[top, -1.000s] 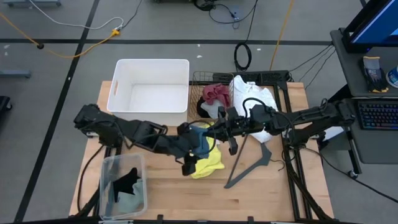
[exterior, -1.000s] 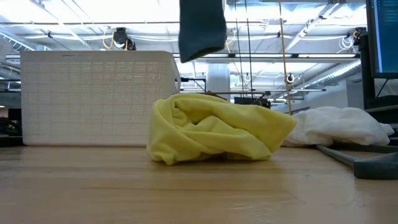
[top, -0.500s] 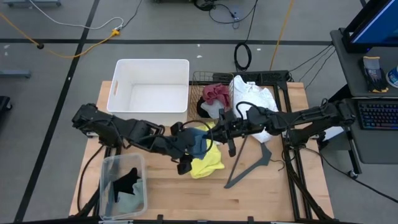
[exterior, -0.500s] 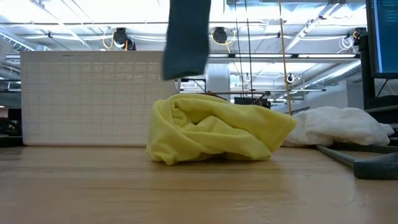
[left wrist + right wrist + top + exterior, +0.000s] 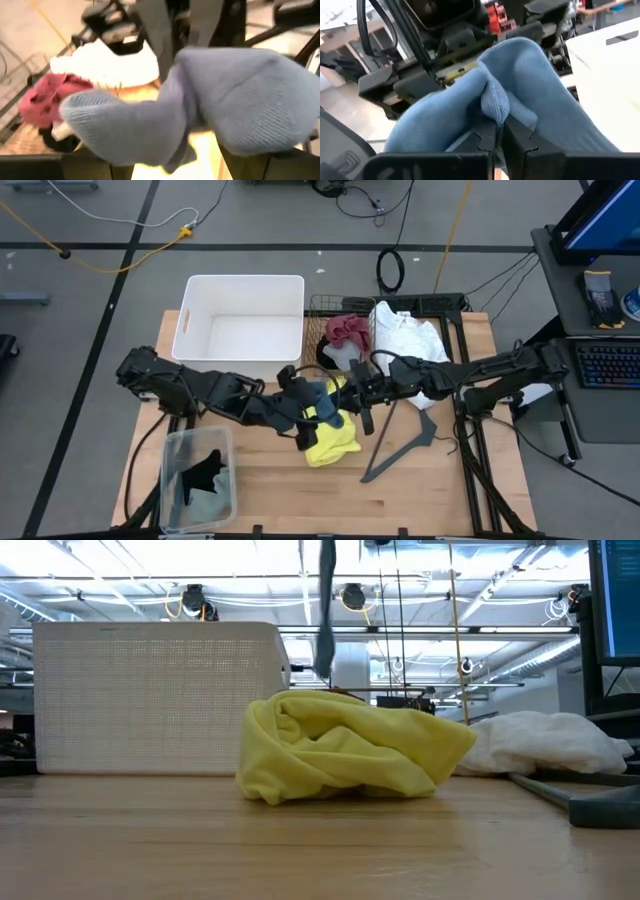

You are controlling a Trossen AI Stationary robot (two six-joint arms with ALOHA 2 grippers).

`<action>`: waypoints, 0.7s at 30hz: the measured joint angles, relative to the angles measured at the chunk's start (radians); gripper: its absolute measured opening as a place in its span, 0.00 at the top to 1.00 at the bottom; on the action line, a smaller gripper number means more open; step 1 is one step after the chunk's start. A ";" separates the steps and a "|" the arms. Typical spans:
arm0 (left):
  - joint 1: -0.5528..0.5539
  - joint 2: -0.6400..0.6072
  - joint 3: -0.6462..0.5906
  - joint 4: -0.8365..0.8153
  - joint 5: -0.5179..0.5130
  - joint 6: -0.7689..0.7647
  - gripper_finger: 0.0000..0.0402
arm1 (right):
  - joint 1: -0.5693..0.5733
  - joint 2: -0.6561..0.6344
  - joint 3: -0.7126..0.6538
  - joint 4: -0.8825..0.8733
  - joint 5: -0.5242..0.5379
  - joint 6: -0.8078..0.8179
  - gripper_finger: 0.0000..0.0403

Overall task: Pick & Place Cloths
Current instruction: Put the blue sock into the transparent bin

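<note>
Above the middle of the table, I had both grippers meeting on the blue cloth [image 5: 322, 404], which hung clear of the wood. My right gripper [image 5: 498, 134] was pinched fully shut on a fold of it, and my left gripper [image 5: 297, 411] stood wide with the cloth bunched across it, though I could not be sure from the blurred left wrist view that it truly gripped.

Over the last second the hanging cloth had swung round: in the low view it went from a broad flap to a thin strip [image 5: 326, 610] seen edge on, above the yellow cloth [image 5: 350, 760]. From above, my left gripper had shifted a little toward the far side and turned, so the pair had closed up over the yellow cloth's far edge.

I read that as a handover or a straightening in mid-air, not a placement. The white bin [image 5: 241, 325] at the far left was bare, and the clear bin [image 5: 170, 480] at the near left corner held a black cloth [image 5: 203, 474]. White [image 5: 405, 335] and maroon [image 5: 347, 330] cloths waited at the far edge.
</note>
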 joint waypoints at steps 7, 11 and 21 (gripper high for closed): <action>0.005 0.000 0.000 0.031 0.000 0.042 0.36 | 0.012 0.010 0.000 0.025 -0.001 0.008 0.99; 0.012 0.000 0.000 0.050 0.014 0.046 0.36 | 0.014 0.012 0.000 0.020 -0.002 0.008 0.99; 0.029 0.000 0.000 0.066 0.131 0.096 0.64 | 0.025 0.011 0.000 0.022 -0.006 0.018 0.99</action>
